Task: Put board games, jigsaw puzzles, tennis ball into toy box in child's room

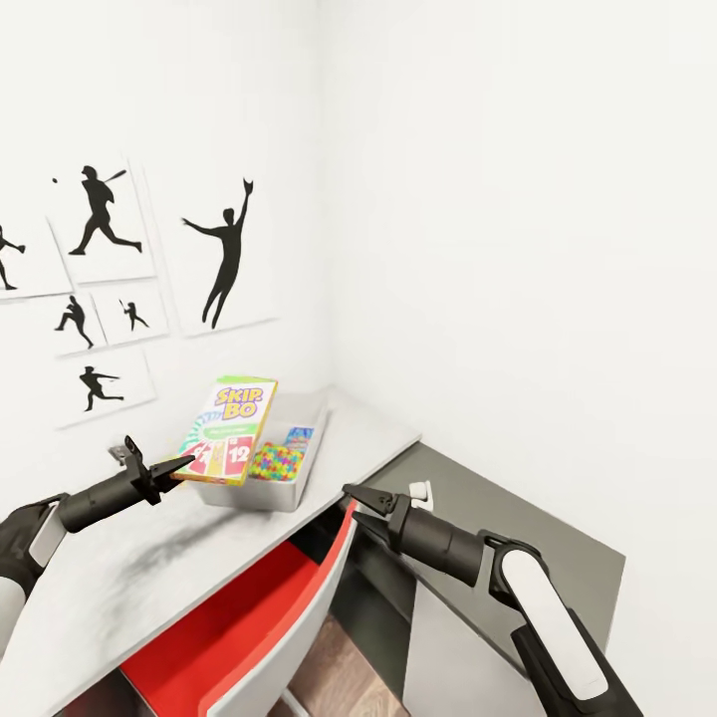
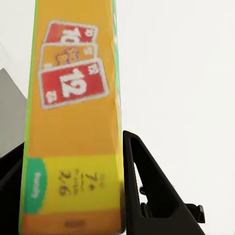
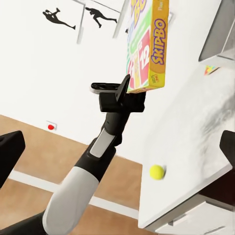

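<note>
The left gripper [image 1: 179,466] was pinching only the bottom edge of the Skip-Bo box [image 1: 228,429] above the toy box [image 1: 300,478], so it could tip out, while the right gripper [image 1: 357,495] waited open.

White corner walls [image 1: 478,199], baseball silhouette prints [image 1: 100,214], grey table [image 1: 119,588], red chair [image 1: 249,617], wood floor [image 1: 329,677]

"SKIP-BO", "12" on game box [image 1: 228,428]

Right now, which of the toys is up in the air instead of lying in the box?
The Skip-Bo game, clamped in the left tool above the toy box; a colourful puzzle lies inside.
</note>
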You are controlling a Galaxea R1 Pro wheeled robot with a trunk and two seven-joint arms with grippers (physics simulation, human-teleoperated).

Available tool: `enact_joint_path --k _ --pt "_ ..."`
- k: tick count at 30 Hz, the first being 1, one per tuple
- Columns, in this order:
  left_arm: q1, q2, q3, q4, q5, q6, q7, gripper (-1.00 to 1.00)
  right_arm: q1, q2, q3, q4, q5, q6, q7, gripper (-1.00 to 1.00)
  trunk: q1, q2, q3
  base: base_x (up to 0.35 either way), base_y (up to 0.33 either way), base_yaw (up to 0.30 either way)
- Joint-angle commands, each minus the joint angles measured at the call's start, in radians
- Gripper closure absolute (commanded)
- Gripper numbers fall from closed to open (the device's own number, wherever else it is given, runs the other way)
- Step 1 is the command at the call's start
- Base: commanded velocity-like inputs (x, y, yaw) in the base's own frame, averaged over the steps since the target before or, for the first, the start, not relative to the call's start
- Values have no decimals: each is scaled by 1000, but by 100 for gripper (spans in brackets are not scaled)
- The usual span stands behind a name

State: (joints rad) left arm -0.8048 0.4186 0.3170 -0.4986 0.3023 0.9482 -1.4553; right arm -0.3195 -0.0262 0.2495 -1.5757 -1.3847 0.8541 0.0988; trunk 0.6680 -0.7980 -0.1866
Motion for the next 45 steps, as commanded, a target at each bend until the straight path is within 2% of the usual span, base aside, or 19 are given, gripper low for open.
enact_joint_path --k 1,26,45 --pt "-1 0 1 0 1 11 -3 100 -1 0 1 0 7 2 7 -100 1 -1 0 190 165 -185" --pt "0 2 0 0 1 10 -2 100 -1 2 1 0 7 2 7 -100 1 -1 10 73 74 -88" --pt "0 1 1 0 1 8 -3 100 -1 3 0 0 7 1 6 -100 1 -1 10 67 42 -6"
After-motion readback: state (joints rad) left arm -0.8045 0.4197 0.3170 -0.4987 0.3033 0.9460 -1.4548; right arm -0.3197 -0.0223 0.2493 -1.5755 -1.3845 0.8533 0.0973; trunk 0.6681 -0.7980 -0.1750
